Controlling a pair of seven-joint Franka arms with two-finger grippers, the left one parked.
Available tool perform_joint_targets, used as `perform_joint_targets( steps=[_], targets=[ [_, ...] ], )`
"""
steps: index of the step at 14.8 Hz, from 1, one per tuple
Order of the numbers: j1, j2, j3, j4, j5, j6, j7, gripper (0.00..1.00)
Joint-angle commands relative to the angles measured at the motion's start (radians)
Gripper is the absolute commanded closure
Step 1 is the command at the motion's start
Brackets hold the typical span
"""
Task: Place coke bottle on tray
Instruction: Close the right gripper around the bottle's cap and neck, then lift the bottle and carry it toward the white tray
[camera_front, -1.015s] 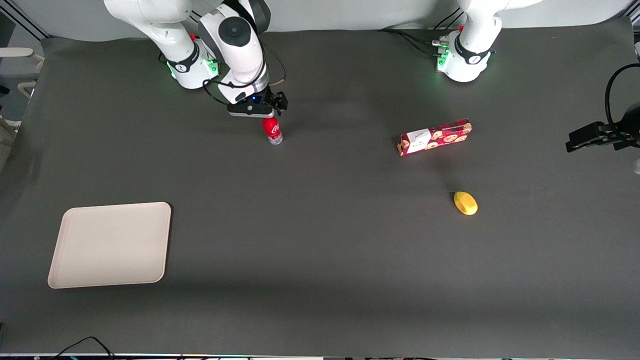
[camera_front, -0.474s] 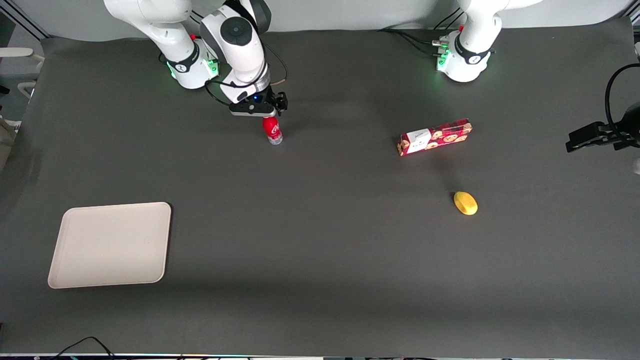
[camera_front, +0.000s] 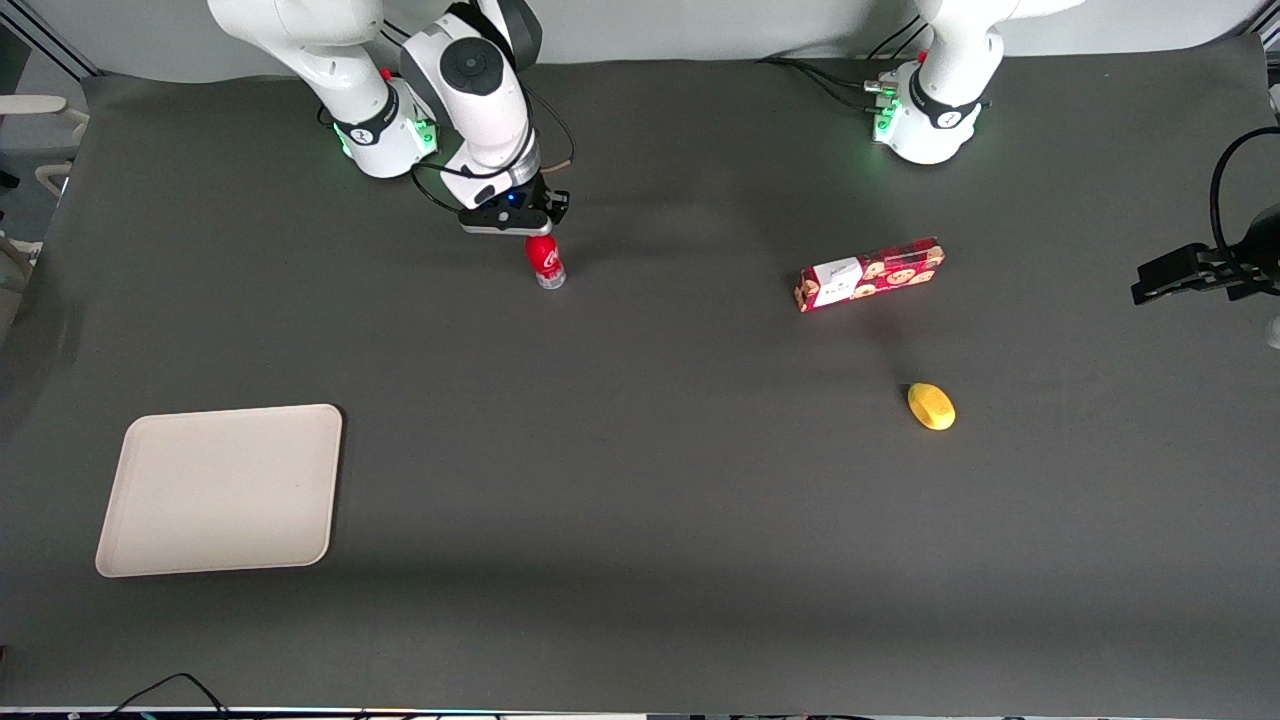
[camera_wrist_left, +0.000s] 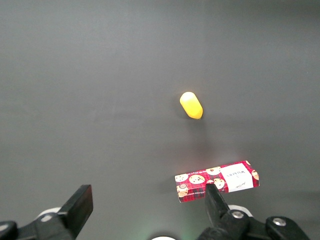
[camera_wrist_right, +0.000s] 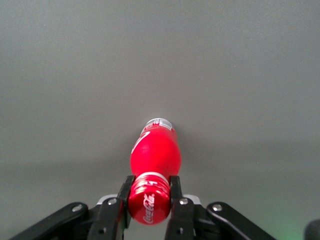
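The coke bottle (camera_front: 546, 263) stands upright on the dark table close to the working arm's base. It has a red wrap and a clear base. My gripper (camera_front: 538, 237) is directly above it, shut on its red cap. The right wrist view shows both fingers pressed against the cap of the bottle (camera_wrist_right: 154, 155), with the gripper (camera_wrist_right: 149, 192) around the neck. The beige tray (camera_front: 222, 489) lies flat, nearer to the front camera than the bottle and toward the working arm's end of the table. It holds nothing.
A red cookie box (camera_front: 869, 274) lies toward the parked arm's end, also shown in the left wrist view (camera_wrist_left: 216, 181). A yellow lemon-like object (camera_front: 931, 406) sits nearer the front camera than the box. The parked arm's black gripper hangs at the table's edge.
The gripper has settled slightly lower onto the bottle's cap. The bottle stays in the same spot on the table.
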Motion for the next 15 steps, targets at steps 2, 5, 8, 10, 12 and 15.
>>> perform_joint_targets(
  steps=[2, 5, 8, 10, 12, 15],
  targets=[
    [-0.012, 0.01, 0.01, -0.002, 0.008, 0.02, 0.014, 1.0],
    [-0.015, 0.004, 0.008, 0.027, 0.01, 0.001, 0.037, 1.0],
    [-0.019, -0.005, -0.045, 0.165, -0.015, -0.205, 0.051, 1.0],
    [-0.019, -0.004, -0.126, 0.304, -0.065, -0.365, 0.045, 1.0],
    [-0.03, 0.004, -0.217, 0.453, -0.082, -0.52, -0.008, 1.0],
    [-0.056, 0.013, -0.341, 0.66, -0.084, -0.699, -0.134, 1.0]
  ],
)
